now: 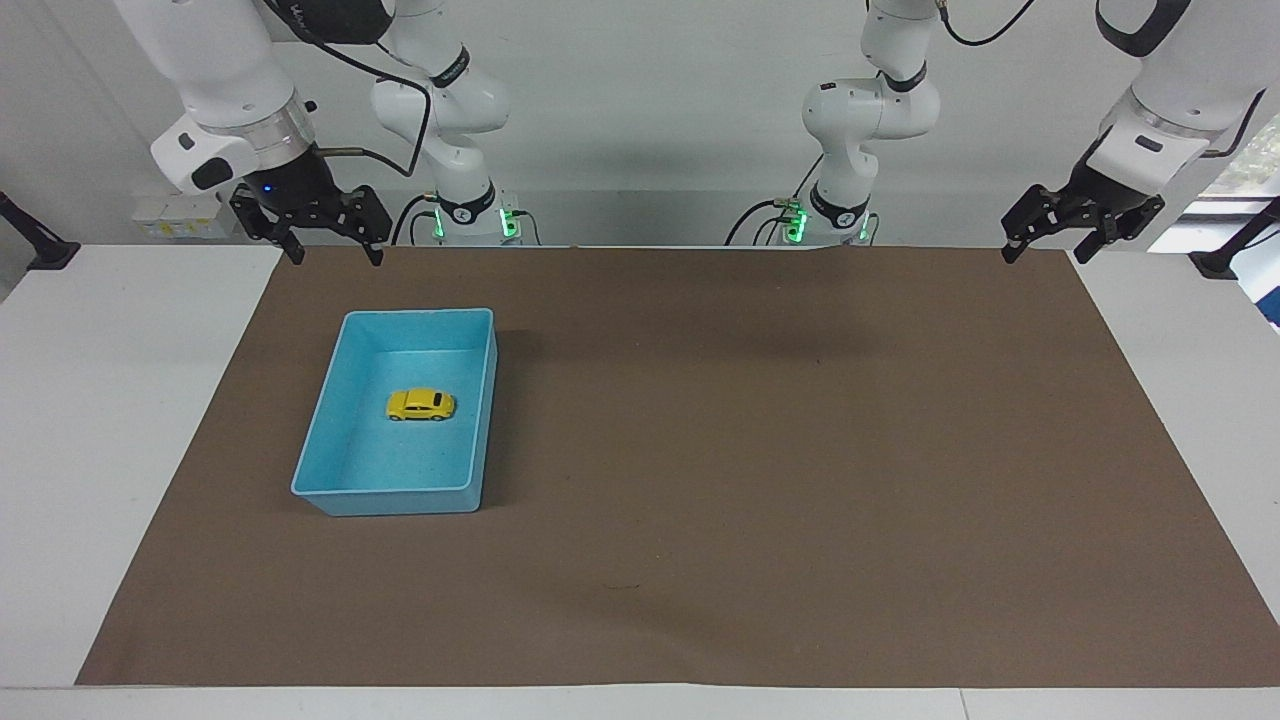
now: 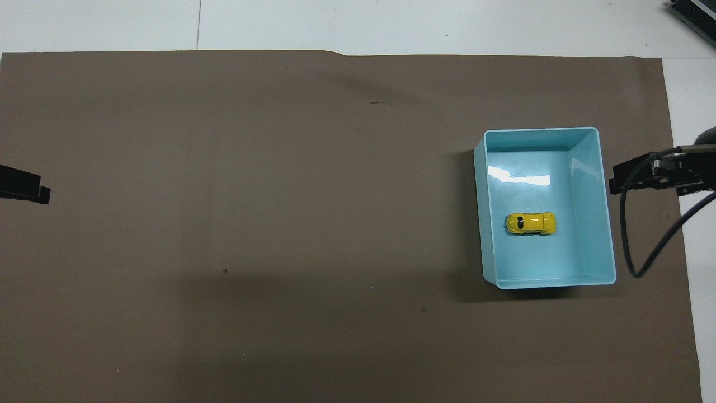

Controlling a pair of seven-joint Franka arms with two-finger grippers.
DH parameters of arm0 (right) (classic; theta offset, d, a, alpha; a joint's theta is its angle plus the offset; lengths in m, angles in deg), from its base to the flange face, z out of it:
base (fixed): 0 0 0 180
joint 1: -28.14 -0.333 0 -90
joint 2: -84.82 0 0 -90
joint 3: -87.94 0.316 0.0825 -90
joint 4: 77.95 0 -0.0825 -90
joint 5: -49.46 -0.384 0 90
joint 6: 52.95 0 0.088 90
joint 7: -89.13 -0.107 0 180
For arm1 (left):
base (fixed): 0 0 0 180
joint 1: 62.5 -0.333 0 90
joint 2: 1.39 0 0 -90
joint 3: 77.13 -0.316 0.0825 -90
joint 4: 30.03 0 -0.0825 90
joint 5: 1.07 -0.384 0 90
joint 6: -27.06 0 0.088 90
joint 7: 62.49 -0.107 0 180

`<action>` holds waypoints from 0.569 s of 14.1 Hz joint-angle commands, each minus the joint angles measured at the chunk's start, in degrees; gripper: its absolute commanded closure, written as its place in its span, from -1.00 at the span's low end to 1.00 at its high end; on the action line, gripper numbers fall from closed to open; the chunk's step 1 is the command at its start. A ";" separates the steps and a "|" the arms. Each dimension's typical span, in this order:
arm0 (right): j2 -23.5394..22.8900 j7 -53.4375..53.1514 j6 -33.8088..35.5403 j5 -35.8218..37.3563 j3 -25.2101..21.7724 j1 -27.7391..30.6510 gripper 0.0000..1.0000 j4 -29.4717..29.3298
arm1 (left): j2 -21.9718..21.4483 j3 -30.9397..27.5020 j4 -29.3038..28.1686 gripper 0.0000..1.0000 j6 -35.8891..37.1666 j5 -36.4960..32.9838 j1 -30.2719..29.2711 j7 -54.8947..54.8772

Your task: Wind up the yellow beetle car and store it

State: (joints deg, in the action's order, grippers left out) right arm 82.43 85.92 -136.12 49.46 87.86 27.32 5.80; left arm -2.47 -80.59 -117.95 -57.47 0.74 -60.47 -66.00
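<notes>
The yellow beetle car (image 1: 421,404) (image 2: 531,223) is seen on its wheels on the floor of the blue bin (image 1: 345,498) (image 2: 606,224), roughly central, clear of all four walls. The bin is set on the brown mat (image 1: 760,450) (image 2: 279,224) toward the right arm's end of the desk (image 1: 120,420) (image 2: 391,25). The right claw (image 1: 327,250) (image 2: 615,184) is held in the air over the mat's side at the right arm's end, just outside the bin's rim, fingers spread apart, nothing gripped. The left claw (image 1: 1043,248) (image 2: 39,194) is parked over the mat's side at the left arm's end, well apart from bin and car, fingers also spread, nothing held; that arm is waiting.
</notes>
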 commanded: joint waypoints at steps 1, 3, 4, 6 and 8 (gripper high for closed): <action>0.01 -1.01 0.72 0.26 -0.35 0.73 -1.00 -1.31 | 0.28 0.82 1.09 -1.00 0.86 -0.67 -0.98 0.35; 0.10 -1.27 0.64 0.44 -0.44 0.73 -1.00 -1.31 | 0.37 0.91 1.09 -1.00 0.86 -0.67 -0.98 0.35; 0.10 -1.19 0.64 0.79 -0.44 0.64 -1.00 -1.31 | 0.28 0.91 1.09 -1.00 0.86 -0.67 -0.98 0.35; 0.80 -1.18 0.64 0.97 -0.53 0.73 -1.00 -1.31 | 0.37 0.91 1.09 -1.00 0.86 -0.67 -0.98 0.35; 0.89 -1.18 0.64 1.06 -0.53 0.73 -1.00 -1.31 | 0.37 0.91 1.09 -1.00 0.86 -0.67 -0.98 0.35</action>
State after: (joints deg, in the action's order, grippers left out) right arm 82.89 85.90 -136.12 49.59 87.08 27.71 4.88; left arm -2.47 -80.59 -117.95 -57.47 0.74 -60.47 -66.00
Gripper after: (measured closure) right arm 0.000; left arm 0.000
